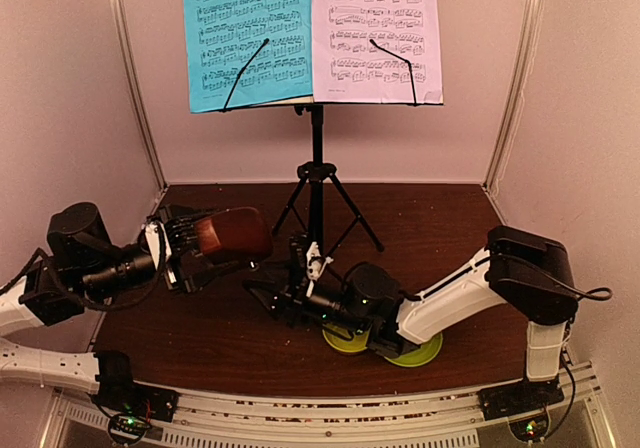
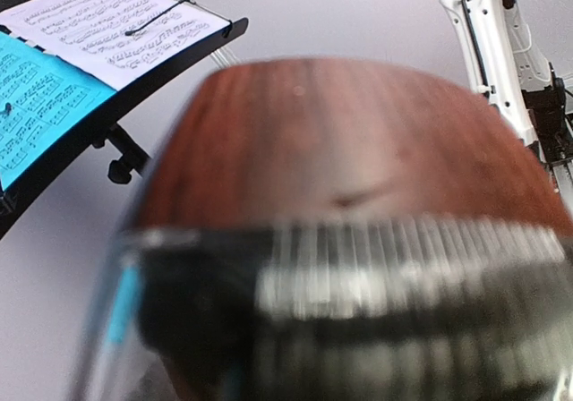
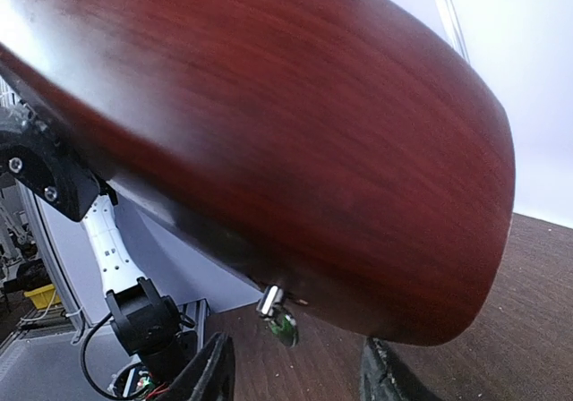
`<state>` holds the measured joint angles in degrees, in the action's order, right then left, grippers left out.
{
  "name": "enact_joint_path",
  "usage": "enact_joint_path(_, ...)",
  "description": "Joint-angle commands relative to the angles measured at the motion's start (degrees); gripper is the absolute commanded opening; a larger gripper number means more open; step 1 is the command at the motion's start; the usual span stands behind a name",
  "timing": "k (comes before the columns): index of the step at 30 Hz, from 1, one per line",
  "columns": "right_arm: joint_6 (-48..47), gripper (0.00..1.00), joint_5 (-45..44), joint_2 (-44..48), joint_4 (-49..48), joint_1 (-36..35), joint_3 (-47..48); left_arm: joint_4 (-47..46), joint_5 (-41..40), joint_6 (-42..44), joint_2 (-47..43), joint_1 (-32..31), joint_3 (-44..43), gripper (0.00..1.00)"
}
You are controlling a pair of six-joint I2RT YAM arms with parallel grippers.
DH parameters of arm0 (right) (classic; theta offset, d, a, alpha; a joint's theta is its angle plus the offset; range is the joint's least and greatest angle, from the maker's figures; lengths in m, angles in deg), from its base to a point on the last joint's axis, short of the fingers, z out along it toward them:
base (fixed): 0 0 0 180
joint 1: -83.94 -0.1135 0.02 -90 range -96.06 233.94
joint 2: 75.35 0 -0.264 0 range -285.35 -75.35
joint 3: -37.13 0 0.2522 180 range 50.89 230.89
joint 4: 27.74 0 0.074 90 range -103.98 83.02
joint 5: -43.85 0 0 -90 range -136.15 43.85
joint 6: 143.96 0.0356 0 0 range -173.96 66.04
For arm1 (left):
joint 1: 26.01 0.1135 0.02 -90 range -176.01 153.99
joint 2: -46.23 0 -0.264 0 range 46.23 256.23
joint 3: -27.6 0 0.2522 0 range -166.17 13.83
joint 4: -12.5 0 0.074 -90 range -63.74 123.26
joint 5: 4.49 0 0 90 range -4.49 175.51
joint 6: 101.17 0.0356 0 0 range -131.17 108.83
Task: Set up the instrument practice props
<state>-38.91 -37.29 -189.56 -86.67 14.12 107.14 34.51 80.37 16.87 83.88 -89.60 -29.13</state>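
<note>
Here, clamped in left tool (image 1: 205,244) above counter's (image 1: 440,228) left half: wooden metronome (image 1: 236,233), tipped sideways. Just beside it, right tool (image 3: 295,376), fingers apart, gripping nothing. Clear cover (image 2: 295,276) blurred.

The metronome (image 1: 233,234) is reddish-brown wood with a fine, darker grain, and its cover is clear. The blue sheet (image 1: 247,33) is a bright sky tone and the lilac-white sheet (image 1: 375,33) is very pale; both carry black staves and notes. The music stand (image 1: 316,158) is black. The tabletop (image 1: 430,218) is dark brown woodgrain. The bowl (image 1: 343,343) is yellow-green and the plate (image 1: 420,354) green. The right arm (image 1: 450,298) is white with black joints. The walls (image 1: 70,88) are pale pinkish-grey.
</note>
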Motion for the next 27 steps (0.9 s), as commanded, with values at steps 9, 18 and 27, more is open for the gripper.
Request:
enact_joint_path(9,1.03,0.44,2.84,5.96,-4.40,0.39,-1.76,-6.40,5.51,4.59,-0.47,-0.39,-3.72,0.10)
enact_joint_path(18,1.89,0.41,5.15,7.35,-5.40,0.43,-1.54,-7.07,4.86,4.63,-0.58,-0.39,-3.28,0.09)
enact_joint_path(27,2.66,0.34,6.91,7.95,-5.13,0.39,-0.97,-7.61,1.28,4.89,0.57,-0.39,-3.37,0.09)
